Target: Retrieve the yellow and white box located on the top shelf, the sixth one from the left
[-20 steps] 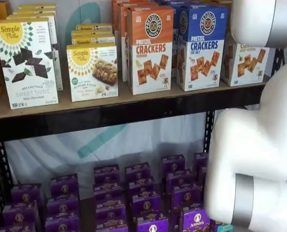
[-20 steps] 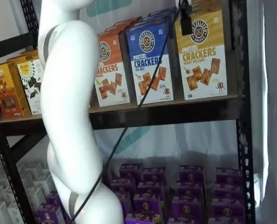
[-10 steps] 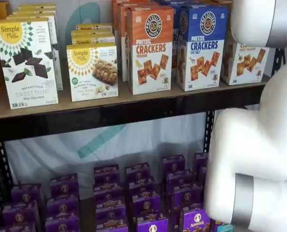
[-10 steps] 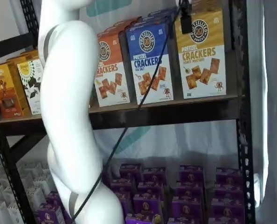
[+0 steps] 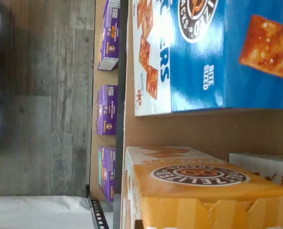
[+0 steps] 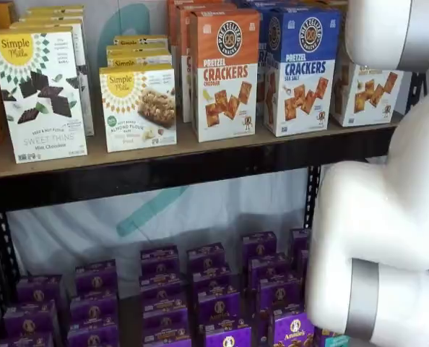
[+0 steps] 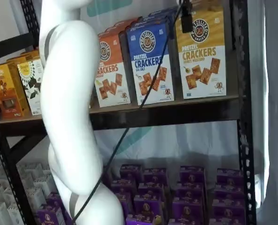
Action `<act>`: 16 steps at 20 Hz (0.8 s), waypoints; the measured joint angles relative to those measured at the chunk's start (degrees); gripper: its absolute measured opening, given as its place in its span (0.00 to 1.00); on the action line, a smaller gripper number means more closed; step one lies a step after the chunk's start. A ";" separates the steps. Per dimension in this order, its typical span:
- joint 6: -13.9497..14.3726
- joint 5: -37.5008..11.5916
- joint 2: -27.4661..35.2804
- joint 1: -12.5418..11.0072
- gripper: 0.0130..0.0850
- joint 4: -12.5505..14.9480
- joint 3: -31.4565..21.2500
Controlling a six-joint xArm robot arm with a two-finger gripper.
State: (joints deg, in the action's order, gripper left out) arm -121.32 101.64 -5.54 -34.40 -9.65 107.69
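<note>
Gripper (image 7: 187,21): one dark finger seen, grip unclear.
Yellow box (image 7: 202,54): just behind gripper; its top (image 5: 198,179) only in wrist view.

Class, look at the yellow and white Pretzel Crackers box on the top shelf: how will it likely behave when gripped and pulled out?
The yellow and white box is a tall, thin-looking carton, so it is probably light and may dent under a hard squeeze. Standing upright on the top shelf, it could tip if pulled high up.

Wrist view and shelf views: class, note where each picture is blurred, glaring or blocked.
Wrist view: turned sideways, the blue box close and soft. One shelf view: white arm hides most of the yellow and white box. Other shelf view: bright glare at right edge, arm blocks the left.
</note>
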 joint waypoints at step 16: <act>-2.98 4.99 -6.03 -4.79 0.61 -2.59 -3.05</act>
State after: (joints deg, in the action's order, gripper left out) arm -124.30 106.63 -11.57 -39.19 -12.25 104.64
